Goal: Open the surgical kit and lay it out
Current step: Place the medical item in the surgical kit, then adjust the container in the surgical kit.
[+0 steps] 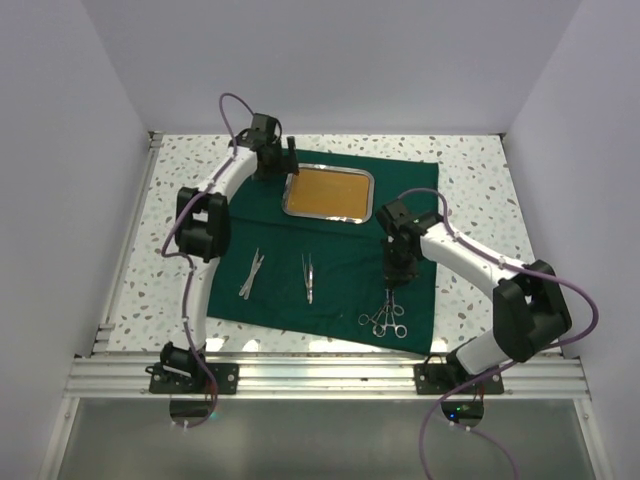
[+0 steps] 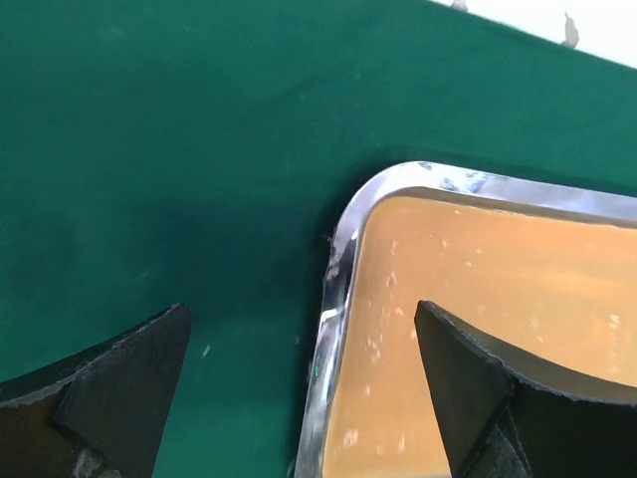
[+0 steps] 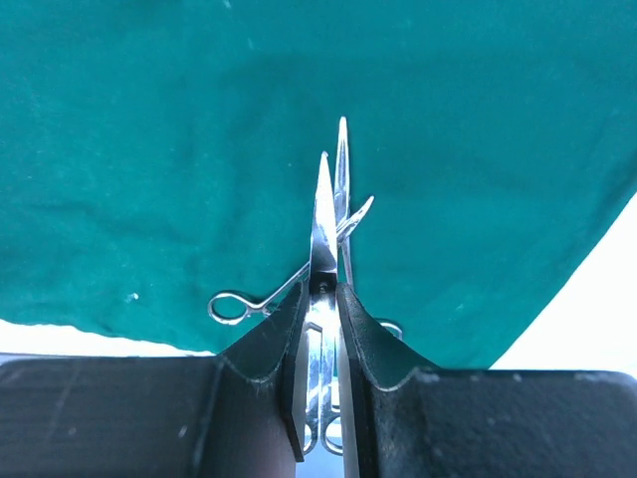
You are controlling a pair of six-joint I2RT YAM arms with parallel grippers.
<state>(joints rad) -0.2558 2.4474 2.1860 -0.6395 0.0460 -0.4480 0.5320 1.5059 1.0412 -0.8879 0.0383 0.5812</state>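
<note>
Scissors [image 3: 323, 229], slim pointed steel, sat clenched in the right claw [image 3: 320, 289] over green cloth [image 3: 149, 149] while the left claw [image 2: 301, 309] gaped wide above the round-cornered tray [image 2: 343, 249].

Rt wrist view: scissors [image 3: 323, 224] handles hidden btwn right gripper [image 3: 320, 291] fingers; crossing instrument [image 3: 257, 300] partly behind them, type unclear. Left wrist view: tray [image 2: 343, 249] cut off at right & bottom edges. Top view: ring-handled pile [image 1: 385, 320] too small to count.

Speckled tabletop [image 1: 470, 160], white walls [image 1: 330, 60], aluminium rail [image 1: 330, 375] near edge.
</note>
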